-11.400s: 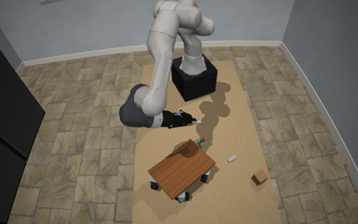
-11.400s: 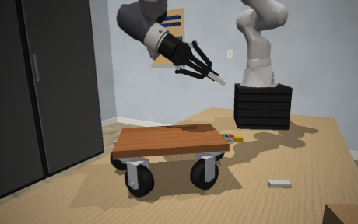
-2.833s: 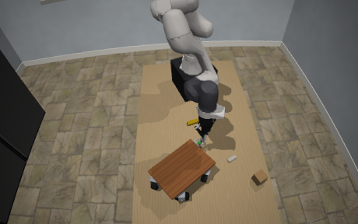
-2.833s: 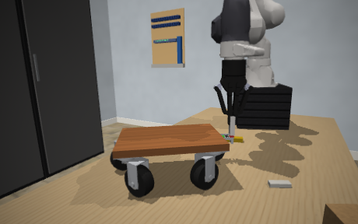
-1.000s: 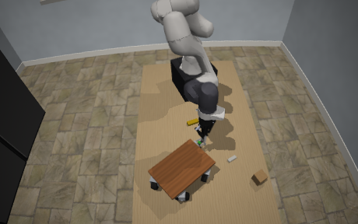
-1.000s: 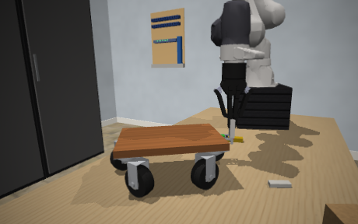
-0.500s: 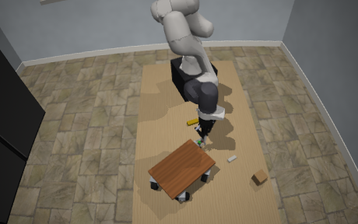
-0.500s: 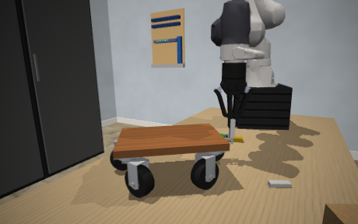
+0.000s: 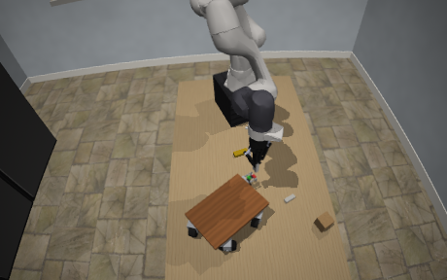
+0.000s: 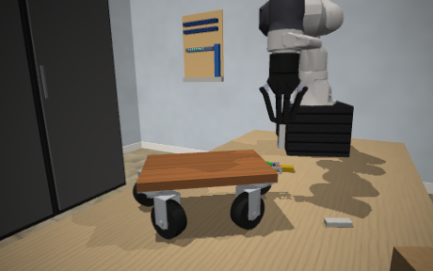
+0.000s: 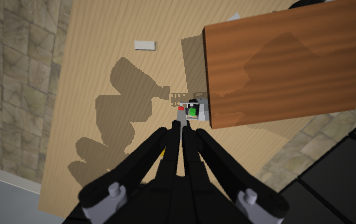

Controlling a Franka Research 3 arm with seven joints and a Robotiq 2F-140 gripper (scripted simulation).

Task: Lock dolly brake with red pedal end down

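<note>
The dolly (image 9: 225, 210) is a wooden board on four black casters standing on the tan mat; it also shows in the exterior view (image 10: 207, 169) and in the wrist view (image 11: 282, 75). Its brake pedal (image 11: 189, 110) sticks out from the caster at the corner nearest the arm, with a red end and a green end; it also shows in the top view (image 9: 252, 178). I cannot tell which end is lower. My gripper (image 11: 181, 116) (image 10: 281, 136) is shut and empty, pointing straight down, its tips a little above the pedal's red end (image 11: 181, 107). It does not touch the dolly.
A yellow object (image 9: 239, 152) lies on the mat behind the gripper. A small white block (image 9: 290, 197) and a cardboard box (image 9: 324, 222) lie to the right of the dolly. The arm's black base (image 9: 230, 99) stands at the back. A black cabinet (image 10: 52, 103) fills the left side.
</note>
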